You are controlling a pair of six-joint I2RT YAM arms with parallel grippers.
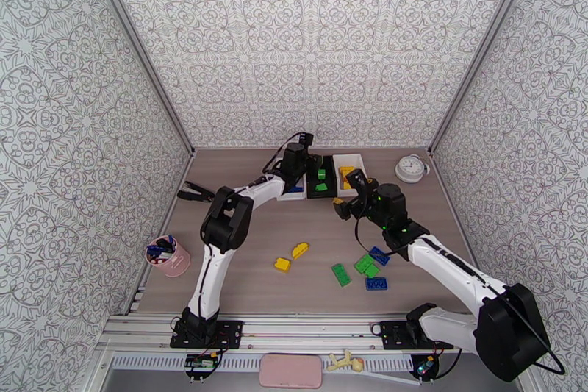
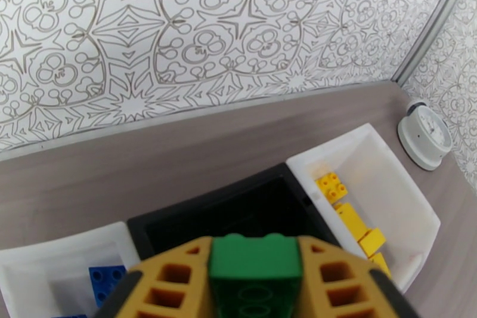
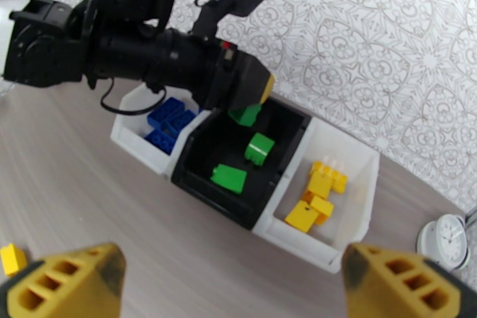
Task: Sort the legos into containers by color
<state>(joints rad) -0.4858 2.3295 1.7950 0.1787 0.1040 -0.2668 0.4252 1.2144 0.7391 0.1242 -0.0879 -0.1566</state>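
My left gripper (image 3: 249,109) hangs over the black container (image 3: 208,197), shut on a green lego (image 2: 253,265). Two green legos (image 3: 259,147) lie inside that bin. To its left, a white container (image 3: 137,140) holds blue legos (image 3: 168,121); the white container (image 3: 310,247) on the right holds several yellow legos (image 3: 319,194). My right gripper (image 3: 232,289) is wide open with nothing in it, low over the table in front of the bins. A small yellow lego (image 3: 12,258) lies by its left finger. In the top view the left gripper (image 1: 314,168) is above the bins and the right gripper (image 1: 345,195) just in front.
Loose legos lie on the near table: two yellow (image 1: 282,264), three green (image 1: 340,274), two blue (image 1: 376,284). A round white clock (image 1: 411,168) stands at the back right. A pink cup (image 1: 169,257) sits at the left edge, with a black tool (image 1: 195,193) behind it.
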